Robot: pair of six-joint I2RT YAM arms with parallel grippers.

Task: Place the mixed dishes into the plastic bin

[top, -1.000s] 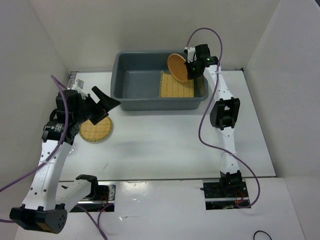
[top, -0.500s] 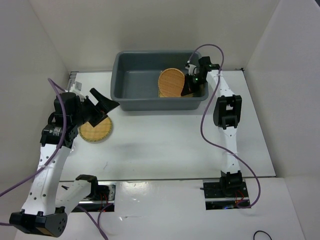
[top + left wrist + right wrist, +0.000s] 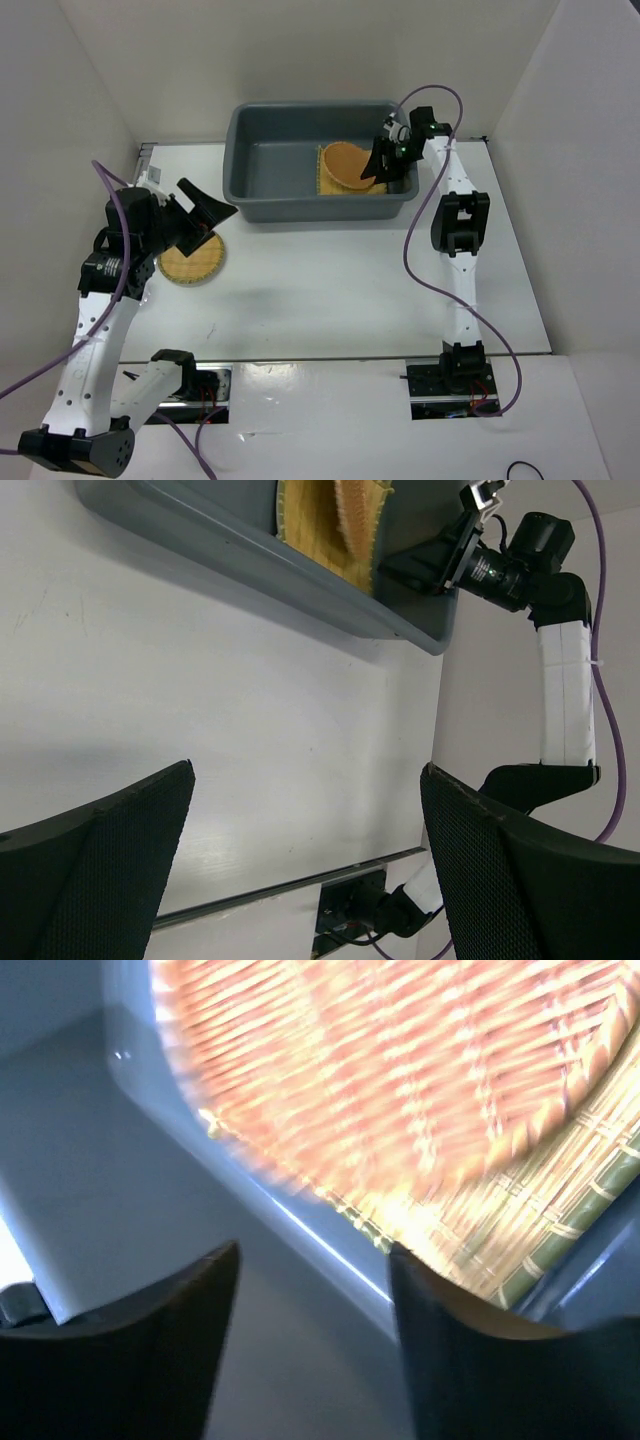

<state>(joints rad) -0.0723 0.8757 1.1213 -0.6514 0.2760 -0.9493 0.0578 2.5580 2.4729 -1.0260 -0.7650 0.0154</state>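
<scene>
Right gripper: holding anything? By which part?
Nothing held. Right gripper jaws stand apart, empty; the orange disc lies in the plastic bin.

White table (image 3: 330, 290); white walls (image 3: 300, 50)

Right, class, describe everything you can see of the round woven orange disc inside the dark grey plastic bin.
The round woven orange disc is a shallow wicker-like plate with a tight weave and a raised coiled rim. It sits in the right half of the dark grey plastic bin, resting over the square yellow woven bamboo mat. It is tilted, not flat. The right gripper hangs at its right edge, fingers apart, not clamping it.
</scene>
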